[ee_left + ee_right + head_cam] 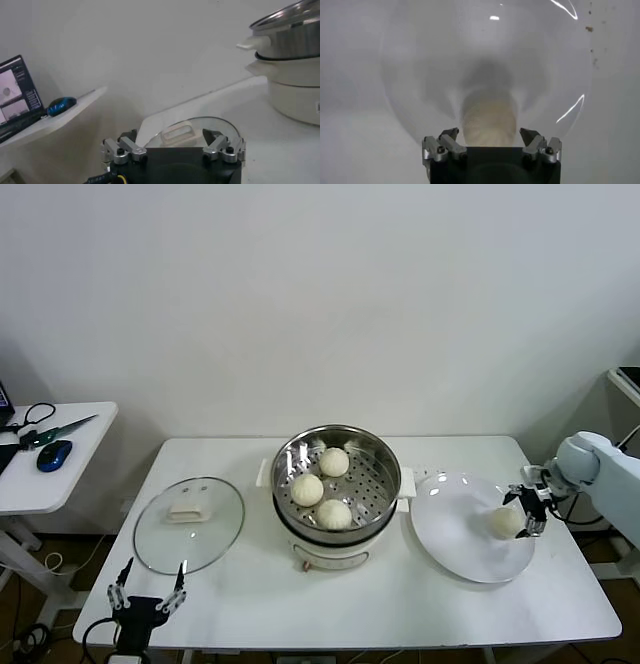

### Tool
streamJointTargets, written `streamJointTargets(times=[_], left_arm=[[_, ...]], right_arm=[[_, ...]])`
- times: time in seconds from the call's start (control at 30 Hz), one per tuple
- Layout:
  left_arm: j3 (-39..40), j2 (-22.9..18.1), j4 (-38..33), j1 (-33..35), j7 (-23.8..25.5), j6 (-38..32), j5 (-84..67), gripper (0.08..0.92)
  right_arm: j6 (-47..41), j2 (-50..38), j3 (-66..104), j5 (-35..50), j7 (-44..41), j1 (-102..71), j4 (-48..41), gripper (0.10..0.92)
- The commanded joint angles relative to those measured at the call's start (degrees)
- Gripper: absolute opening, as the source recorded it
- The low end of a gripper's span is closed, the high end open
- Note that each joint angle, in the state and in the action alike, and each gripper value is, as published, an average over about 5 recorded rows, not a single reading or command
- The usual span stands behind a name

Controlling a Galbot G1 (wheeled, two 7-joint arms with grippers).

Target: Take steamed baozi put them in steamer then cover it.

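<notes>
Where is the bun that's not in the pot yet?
The last round cream-white bun lies on the flat white plate, right of the steel steamer, between the right end effector's open fingers.

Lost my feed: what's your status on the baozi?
Right gripper open, fingers straddling last baozi on plate. Left gripper open, idle near glass lid. Three baozi in steamer, uncovered. Nothing blocking.
</notes>
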Motion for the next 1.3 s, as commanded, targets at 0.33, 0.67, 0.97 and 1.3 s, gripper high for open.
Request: streamJointTargets(times=[0.33, 0.67, 0.97, 1.3], left_arm=[[0.26, -0.20, 0.44, -0.10, 0.00, -0.07, 0.63, 0.823], [0.66, -0.56, -0.27, 0.00, 0.02, -0.04, 1.34, 0.823], [0.94, -0.28, -0.89, -0.06, 0.08, 0.08, 1.42, 0.823], [1.72, -0.14, -1.42, -0.01, 0.24, -0.26, 1.04, 0.823]], right_arm=[[0.88, 4.30, 0.78, -2.37, -0.44, -1.26, -5.20, 0.821], [-1.05, 2.88, -1.35, 2.05, -0.86, 0.95, -3.76, 0.725], [-4.90, 1.62, -13.21, 14.28, -0.54, 14.56, 1.27, 0.710], [-11.00, 7.84, -36.27, 36.58, 1.85, 40.51, 7.86, 0.713]])
